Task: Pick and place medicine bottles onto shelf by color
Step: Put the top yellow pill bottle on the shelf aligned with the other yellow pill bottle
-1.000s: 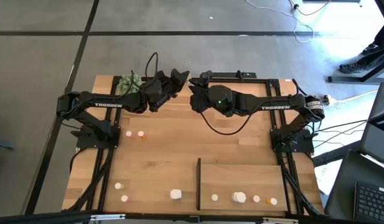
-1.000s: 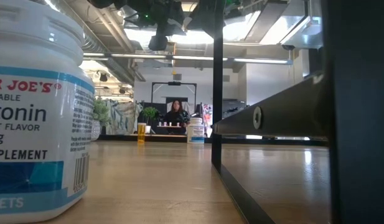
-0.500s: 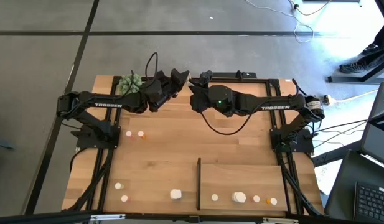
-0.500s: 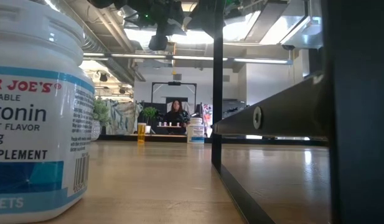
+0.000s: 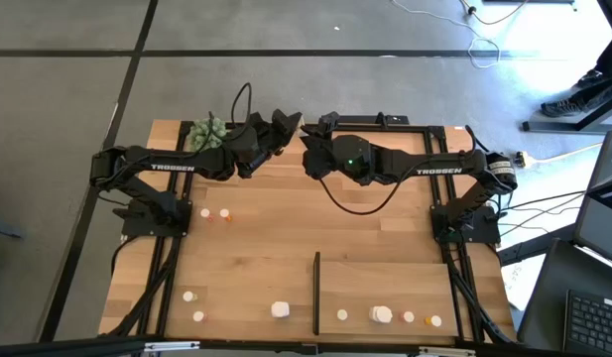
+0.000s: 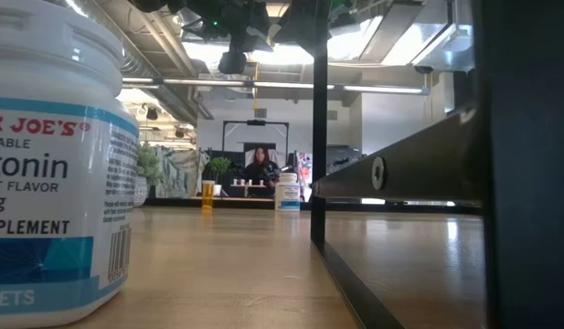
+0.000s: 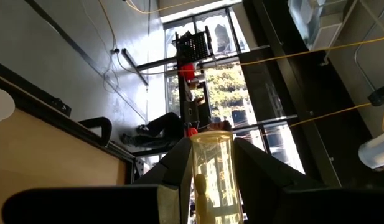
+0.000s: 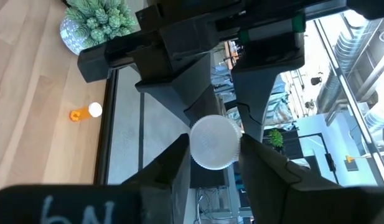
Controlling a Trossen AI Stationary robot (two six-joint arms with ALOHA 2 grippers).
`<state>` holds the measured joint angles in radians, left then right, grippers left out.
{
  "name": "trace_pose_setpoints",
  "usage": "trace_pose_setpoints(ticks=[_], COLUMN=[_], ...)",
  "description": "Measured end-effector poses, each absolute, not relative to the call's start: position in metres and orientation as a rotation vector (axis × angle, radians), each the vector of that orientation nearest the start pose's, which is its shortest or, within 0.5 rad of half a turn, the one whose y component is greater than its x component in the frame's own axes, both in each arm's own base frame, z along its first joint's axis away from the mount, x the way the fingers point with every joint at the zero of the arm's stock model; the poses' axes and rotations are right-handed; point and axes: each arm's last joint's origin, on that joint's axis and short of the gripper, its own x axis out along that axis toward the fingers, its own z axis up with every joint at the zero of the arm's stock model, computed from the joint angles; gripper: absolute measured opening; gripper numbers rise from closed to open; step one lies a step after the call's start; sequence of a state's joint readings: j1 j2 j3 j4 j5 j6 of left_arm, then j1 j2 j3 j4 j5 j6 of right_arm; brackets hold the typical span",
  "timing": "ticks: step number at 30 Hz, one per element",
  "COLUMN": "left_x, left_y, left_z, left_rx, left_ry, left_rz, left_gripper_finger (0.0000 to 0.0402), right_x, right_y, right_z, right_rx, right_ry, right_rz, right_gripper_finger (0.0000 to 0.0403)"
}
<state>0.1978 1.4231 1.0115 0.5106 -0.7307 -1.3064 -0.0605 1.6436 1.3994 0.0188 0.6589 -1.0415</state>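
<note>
Gripping an orange bottle [image 7: 211, 177], left fingers [image 7: 179, 171] face right fingers [image 8: 179, 165] clamping its white cap [image 8: 215, 142].

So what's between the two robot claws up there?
An orange medicine bottle: left gripper clamps its body, right gripper its white cap, shown in both wrist views.

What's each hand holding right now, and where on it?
Left hand grips an orange bottle by its sides. Right hand pinches a white cap at its rim, apparently of that same bottle.
</note>
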Motion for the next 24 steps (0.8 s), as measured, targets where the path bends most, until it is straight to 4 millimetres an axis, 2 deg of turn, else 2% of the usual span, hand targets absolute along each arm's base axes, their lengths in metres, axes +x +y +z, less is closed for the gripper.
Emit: trace_pose_setpoints(ticks=[24], left_x=[0.3086], left_y=[0.0815], left_z=[0.3303], left_rx=[-1.231], left_ry=[-0.688], left_rz=[0.726], left_gripper_finger=[0.0093], right_x=[0.3781], right_y=[-0.0405], right_z=[0.3455], right_rx=[-1.050], right_ry=[0.569], right_rz=[-0.534], right_gripper_finger=[0.0119])
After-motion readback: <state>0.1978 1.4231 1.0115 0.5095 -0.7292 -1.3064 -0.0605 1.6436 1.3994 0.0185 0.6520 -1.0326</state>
